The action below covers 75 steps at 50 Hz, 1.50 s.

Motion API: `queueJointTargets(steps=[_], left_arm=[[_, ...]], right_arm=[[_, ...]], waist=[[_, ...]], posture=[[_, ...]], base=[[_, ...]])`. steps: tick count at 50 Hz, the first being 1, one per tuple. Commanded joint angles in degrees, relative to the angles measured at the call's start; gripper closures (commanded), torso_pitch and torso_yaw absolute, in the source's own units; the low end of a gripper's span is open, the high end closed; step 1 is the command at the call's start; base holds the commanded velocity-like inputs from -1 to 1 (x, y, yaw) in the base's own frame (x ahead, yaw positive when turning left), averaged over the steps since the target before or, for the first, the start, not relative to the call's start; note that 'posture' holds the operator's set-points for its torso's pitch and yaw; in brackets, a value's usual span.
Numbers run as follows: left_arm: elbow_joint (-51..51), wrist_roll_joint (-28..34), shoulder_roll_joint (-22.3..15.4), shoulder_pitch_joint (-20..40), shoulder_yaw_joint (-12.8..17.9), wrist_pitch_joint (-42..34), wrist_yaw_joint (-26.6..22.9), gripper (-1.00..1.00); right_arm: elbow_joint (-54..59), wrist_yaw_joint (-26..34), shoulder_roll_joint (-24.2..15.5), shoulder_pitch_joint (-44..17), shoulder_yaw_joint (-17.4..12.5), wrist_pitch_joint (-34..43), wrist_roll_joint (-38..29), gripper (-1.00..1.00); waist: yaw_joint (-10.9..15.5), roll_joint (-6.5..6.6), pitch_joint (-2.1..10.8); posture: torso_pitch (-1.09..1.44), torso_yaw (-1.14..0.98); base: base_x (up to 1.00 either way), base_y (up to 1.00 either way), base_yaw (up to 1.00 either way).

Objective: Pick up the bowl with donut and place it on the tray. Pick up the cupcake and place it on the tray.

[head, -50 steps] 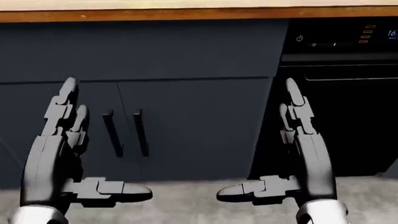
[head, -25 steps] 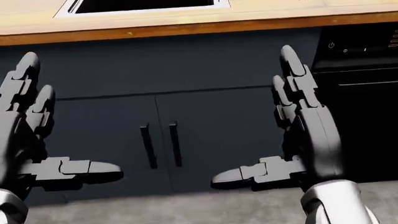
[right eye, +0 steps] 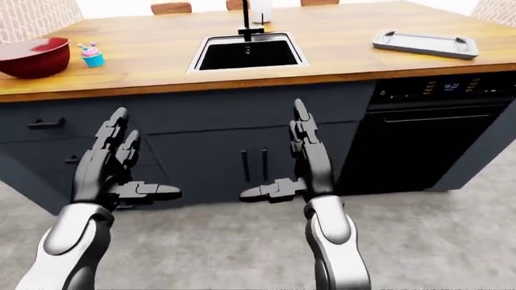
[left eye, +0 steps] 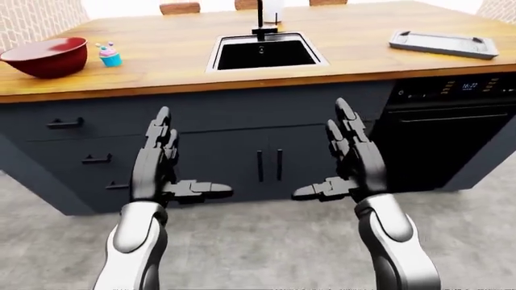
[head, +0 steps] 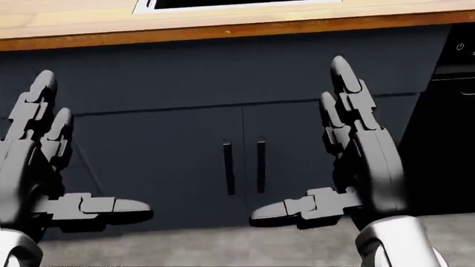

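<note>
A red bowl (left eye: pixel 46 56) sits at the far left of the wooden counter (left eye: pixel 161 60); its inside is partly visible. A cupcake (left eye: pixel 109 54) with a blue wrapper and pink top stands just right of it. A grey tray (left eye: pixel 442 43) lies at the counter's far right. My left hand (left eye: pixel 173 163) and right hand (left eye: pixel 331 158) are raised below the counter edge, before the dark cabinets. Both are open and empty, fingers straight up, thumbs pointing inward. They are far from the bowl, cupcake and tray.
A black sink (left eye: pixel 264 53) with a dark faucet (left eye: pixel 261 18) is set in the counter's middle. A black oven (left eye: pixel 452 130) is built in at the right. Cabinet doors with two handles (head: pixel 243 166) face me. Grey floor lies below.
The whole head view has shifted: cabinet handles and counter edge slid rightward, so the camera moved left. Both hands stay raised and open.
</note>
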<state>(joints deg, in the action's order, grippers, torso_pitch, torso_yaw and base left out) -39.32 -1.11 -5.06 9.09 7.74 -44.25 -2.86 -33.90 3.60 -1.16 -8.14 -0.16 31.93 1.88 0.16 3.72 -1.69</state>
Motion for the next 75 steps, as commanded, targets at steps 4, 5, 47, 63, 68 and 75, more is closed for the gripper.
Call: queueJointTargets(steps=[4,5,47,63,68,75], left_arm=[[-2.1,-0.2,0.2,0.7,-0.5,3.2,-0.3,-1.0],[-1.8,-0.1,0.2,0.4,-0.5,3.7,-0.4,-1.0],[-0.8,0.4,0.7,-0.9,-1.0,5.6,-0.6,-1.0],[-0.5,0.8,0.9,-1.5,-1.0,6.6,-0.8,-1.0],[-0.5,1.0,0.9,-1.3,-1.1,6.5,-0.9,-1.0],[0.1,1.0,0.8,-0.9,-1.2,6.7,-1.0,-1.0]], right_arm=[[-2.9,-0.7,-0.4,-1.0,-1.3,-2.1,0.7,-1.0],[-2.1,-0.8,-0.3,-0.9,-1.4,-2.9,0.8,-1.0],[-1.7,-0.7,-0.2,0.0,-0.8,-4.4,1.3,-1.0],[-1.1,0.0,0.1,1.2,-0.3,-5.8,2.3,-1.0],[-1.3,-0.3,0.0,1.0,-0.2,-6.0,2.3,-1.0],[-1.3,-0.2,0.1,0.8,-0.1,-6.4,2.5,-1.0]], waist=[[-0.5,-2.58,0.52],[-0.6,-3.1,0.26],[-1.7,-3.58,0.4],[-0.7,-7.85,0.93],[-1.4,-2.11,1.1],[2.1,-0.6,1.64]], posture=[[0.0,0.0],[0.0,0.0],[0.0,0.0],[0.0,0.0],[0.0,0.0],[0.0,0.0]], base=[[0.0,0.51,0.0],[0.0,0.52,0.0],[0.0,0.62,0.0],[0.0,0.8,0.0],[0.01,0.28,0.0],[0.0,0.0,0.67]])
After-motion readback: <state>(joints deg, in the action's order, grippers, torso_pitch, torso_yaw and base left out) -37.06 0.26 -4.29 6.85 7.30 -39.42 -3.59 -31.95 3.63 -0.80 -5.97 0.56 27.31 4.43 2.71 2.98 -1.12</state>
